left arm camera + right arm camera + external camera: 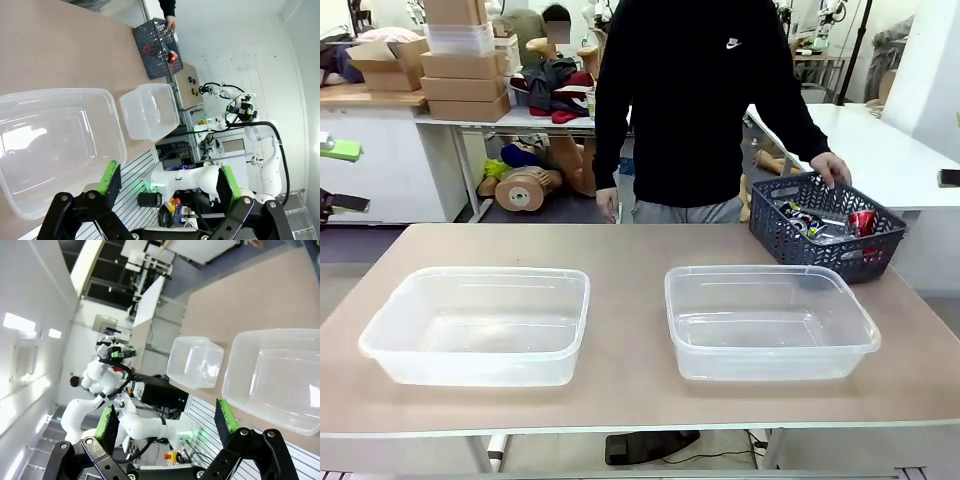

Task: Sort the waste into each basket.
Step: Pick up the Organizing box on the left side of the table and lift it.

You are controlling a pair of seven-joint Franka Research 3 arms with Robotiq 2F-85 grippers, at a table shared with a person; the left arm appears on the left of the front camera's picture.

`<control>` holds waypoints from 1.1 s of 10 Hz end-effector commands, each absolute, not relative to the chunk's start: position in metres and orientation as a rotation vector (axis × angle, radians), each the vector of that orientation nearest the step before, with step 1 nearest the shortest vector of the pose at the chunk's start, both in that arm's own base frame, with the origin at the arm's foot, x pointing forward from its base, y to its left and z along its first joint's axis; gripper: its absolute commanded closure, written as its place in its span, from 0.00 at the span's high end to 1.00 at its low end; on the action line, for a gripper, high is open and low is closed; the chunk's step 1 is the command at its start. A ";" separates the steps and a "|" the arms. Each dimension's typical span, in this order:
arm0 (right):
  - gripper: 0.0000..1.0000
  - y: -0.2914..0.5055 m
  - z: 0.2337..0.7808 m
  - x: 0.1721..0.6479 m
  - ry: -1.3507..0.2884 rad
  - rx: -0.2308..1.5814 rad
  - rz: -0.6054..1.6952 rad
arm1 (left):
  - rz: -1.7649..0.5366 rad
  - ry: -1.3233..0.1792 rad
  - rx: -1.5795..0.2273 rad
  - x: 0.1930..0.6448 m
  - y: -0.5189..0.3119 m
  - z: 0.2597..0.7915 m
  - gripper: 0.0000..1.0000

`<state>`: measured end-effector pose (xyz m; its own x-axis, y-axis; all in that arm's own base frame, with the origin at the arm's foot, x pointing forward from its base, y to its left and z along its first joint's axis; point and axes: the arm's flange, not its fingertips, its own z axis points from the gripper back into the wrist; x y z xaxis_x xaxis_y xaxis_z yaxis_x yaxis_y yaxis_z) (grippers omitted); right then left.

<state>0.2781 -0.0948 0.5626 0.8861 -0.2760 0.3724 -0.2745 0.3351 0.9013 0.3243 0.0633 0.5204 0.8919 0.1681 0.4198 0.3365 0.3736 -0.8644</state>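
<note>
Two clear tubs (470, 272) (760, 270); white swoosh logo (733, 43)

Two clear tubs (470, 368) (770, 366); one dark grey lattice basket (810, 250); one red can (861, 222) showing inside it.

Stacked cardboard boxes (463, 62) sit on a white bench (390, 160) behind.

L tub (470, 368) & R tub (770, 365) clear glossy plastic; basket (800, 245) matt lattice plastic; tabletop (620, 245) smooth matt.
</note>
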 end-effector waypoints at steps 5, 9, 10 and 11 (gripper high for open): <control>1.00 0.203 0.542 0.367 -0.123 0.738 0.154 | -0.317 -0.335 -0.293 0.315 0.064 0.530 1.00; 1.00 0.284 0.501 0.326 -0.083 0.715 0.247 | -0.360 -0.330 -0.312 0.317 0.062 0.519 1.00; 1.00 0.284 0.501 0.326 -0.083 0.715 0.247 | -0.360 -0.330 -0.312 0.317 0.062 0.519 1.00; 1.00 0.284 0.501 0.326 -0.083 0.715 0.247 | -0.360 -0.330 -0.312 0.317 0.062 0.519 1.00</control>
